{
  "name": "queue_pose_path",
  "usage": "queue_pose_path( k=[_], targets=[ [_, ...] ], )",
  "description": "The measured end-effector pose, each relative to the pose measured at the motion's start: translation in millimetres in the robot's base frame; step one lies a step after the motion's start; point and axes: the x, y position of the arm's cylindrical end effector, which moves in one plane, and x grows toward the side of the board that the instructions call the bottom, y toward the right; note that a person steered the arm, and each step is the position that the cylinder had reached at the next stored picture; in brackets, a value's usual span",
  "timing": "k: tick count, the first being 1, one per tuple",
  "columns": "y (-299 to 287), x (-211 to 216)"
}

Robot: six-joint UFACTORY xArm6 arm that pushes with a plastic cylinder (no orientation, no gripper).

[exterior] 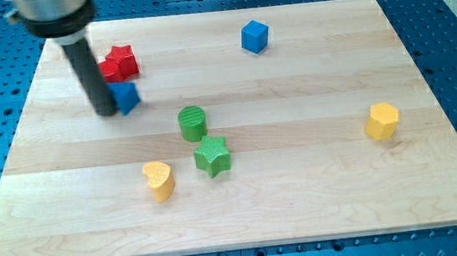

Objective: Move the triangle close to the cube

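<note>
The blue triangle (126, 97) lies at the view's upper left, just below the red blocks, partly hidden behind my rod. My tip (107, 113) touches the triangle's left side. The blue cube (254, 36) stands at the view's top, right of centre, far to the right of the triangle and the tip.
A red star (124, 62) and a red cylinder, the cylinder partly hidden by the rod, sit just above the triangle. A green cylinder (193, 123) and a green star (212, 156) sit mid-board. A yellow heart (159, 180) lies lower left, a yellow hexagon (382, 121) at right.
</note>
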Motion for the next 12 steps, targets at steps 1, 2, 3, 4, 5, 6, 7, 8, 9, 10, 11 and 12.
queue_pose_path(
  k=[1,2,3,4,5,6,7,8,9,10,11,12],
  targets=[
    [35.4,0.0],
    [64.1,-5.7],
    [91.3,-24.0],
    [93.3,-45.1],
    [83.4,-58.9],
    [114.8,-72.7],
    [142.2,-84.4],
    [108.9,-109.2],
    [131.6,-117.0],
    [161.1,-117.0],
    [146.4,-112.8],
    [141.6,-66.2]
  ],
)
